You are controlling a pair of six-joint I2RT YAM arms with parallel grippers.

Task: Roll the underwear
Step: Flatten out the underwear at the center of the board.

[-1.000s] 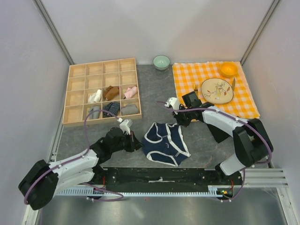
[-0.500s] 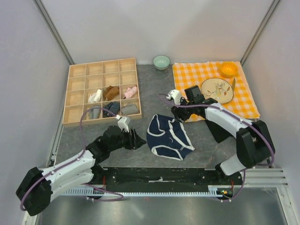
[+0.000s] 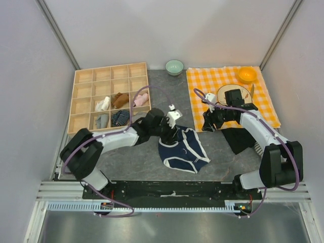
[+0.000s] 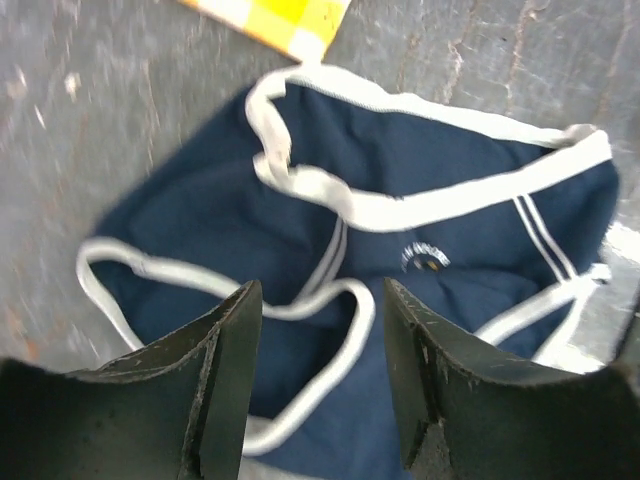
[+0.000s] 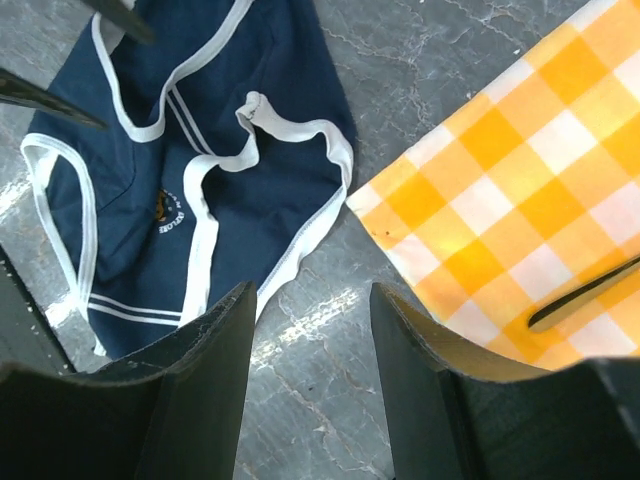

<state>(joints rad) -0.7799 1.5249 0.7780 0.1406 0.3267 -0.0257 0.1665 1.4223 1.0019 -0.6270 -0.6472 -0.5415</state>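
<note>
Underwear (image 3: 183,150) lying crumpled and unrolled near the centre of the grey table (image 3: 135,163); left gripper (image 4: 320,297) poised over the garment's 11 o'clock edge, jaws spread, grasping nothing; right gripper (image 5: 312,295) at the garment's 2 o'clock, beside the corner of the checked cloth (image 3: 201,82), jaws likewise released and empty.

Underwear (image 4: 400,210): matt navy cloth, white trim. Table (image 5: 330,400): shiny grey stone-look. Tray (image 3: 109,76): bare wood.
</note>
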